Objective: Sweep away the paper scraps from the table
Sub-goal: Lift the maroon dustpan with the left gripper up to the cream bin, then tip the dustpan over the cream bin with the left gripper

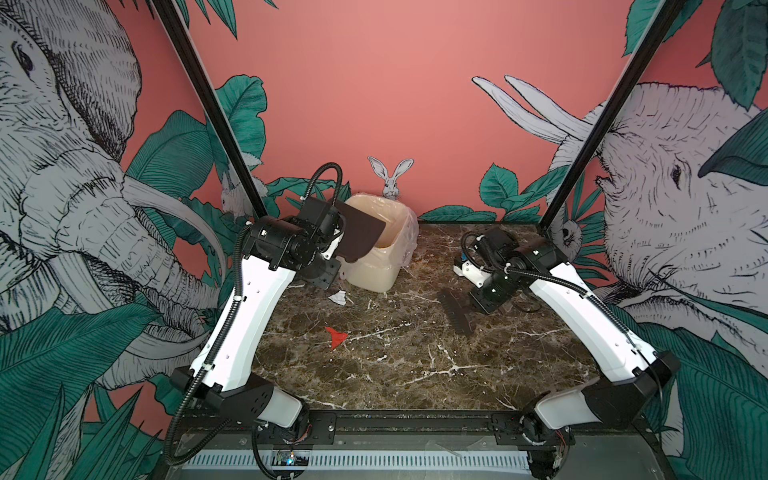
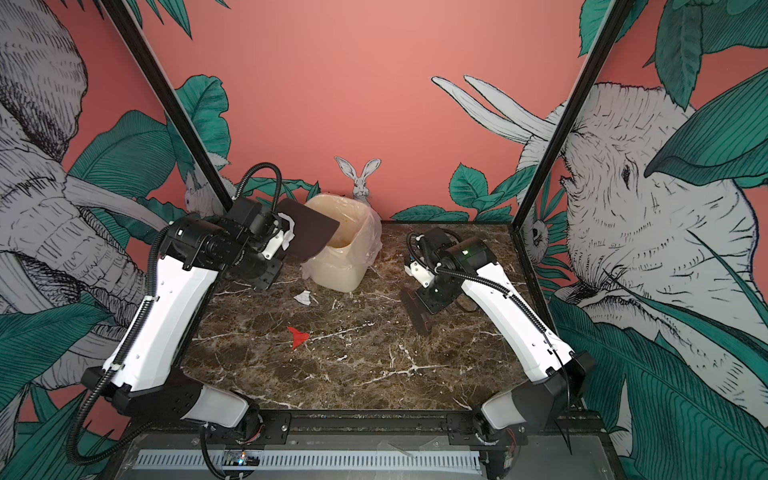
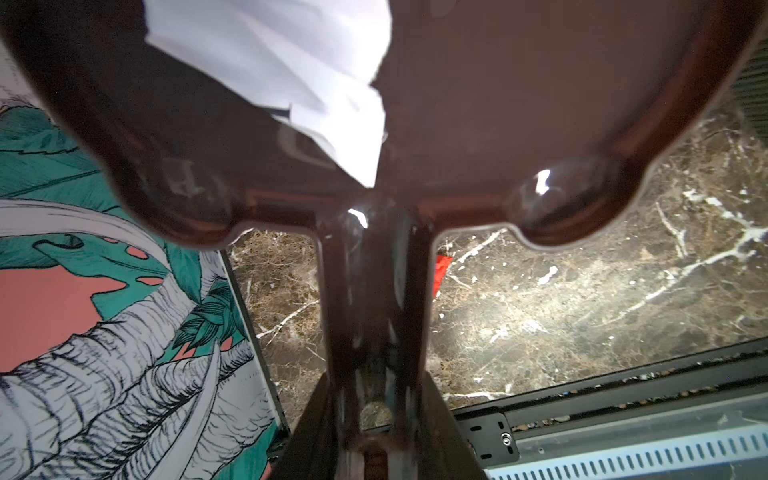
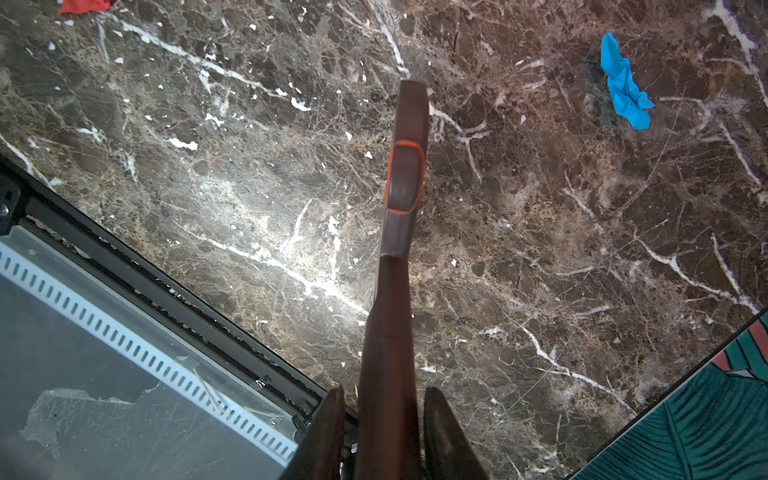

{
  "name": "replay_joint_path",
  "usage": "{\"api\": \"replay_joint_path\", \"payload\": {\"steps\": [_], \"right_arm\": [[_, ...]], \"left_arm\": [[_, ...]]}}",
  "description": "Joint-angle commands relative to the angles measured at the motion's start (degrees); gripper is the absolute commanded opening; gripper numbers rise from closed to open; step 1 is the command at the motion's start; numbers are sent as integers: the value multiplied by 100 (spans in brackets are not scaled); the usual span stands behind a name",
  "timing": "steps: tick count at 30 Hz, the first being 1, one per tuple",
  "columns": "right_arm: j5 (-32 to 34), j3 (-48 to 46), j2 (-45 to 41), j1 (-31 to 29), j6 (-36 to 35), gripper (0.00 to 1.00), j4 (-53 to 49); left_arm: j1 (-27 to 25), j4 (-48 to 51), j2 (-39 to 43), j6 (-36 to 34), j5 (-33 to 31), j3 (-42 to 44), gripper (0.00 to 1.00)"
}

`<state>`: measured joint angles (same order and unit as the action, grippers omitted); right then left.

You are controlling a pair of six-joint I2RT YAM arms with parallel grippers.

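**Dustpan tipped at the bin, loose scraps left on the table**

On the left, the left gripper was clamped on the dustpan's handle, its fingers pressed against either side. It held the dark, glossy pan raised and tilted over the rim of the plastic-lined bin. The left wrist view showed a creased white scrap lying inside the pan, not yet in the bin. It looked feather-light and seemed likely to cling to the shiny plastic rather than slide out.

Just in front of the bin, another white scrap lay on the marble. A red scrap sat nearer the middle, well apart from it.

To the right, the right gripper was pinched onto the brush at its handle, with the bristle head low over the table. The right wrist view showed a crumpled blue scrap resting on the marble off to the side of the brush.

These paper scraps looked thin, soft and nearly weightless. They seemed too flat to pinch reliably and apt to skid or flutter if struck fast. The bristles suited them better: a slow, low stroke from behind each piece toward the pan's lip.
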<state>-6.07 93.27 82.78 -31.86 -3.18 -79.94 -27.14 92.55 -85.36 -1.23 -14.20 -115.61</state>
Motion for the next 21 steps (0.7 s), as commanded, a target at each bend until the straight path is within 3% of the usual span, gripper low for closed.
{"api": "replay_joint_path", "payload": {"steps": [1,14,21], "right_arm": [[-123,-72,-200,22,3,0,-13],[-290,-2,-200,22,28,0,-162],[-272,48,-114,22,45,0,-215]], "left_arm": [[142,549,-198,-394,-244,-204,0],[532,131,-1281,-938,-828,-1256,0],[531,-211,-1453,-1352,-1510,-1481,0]]}}
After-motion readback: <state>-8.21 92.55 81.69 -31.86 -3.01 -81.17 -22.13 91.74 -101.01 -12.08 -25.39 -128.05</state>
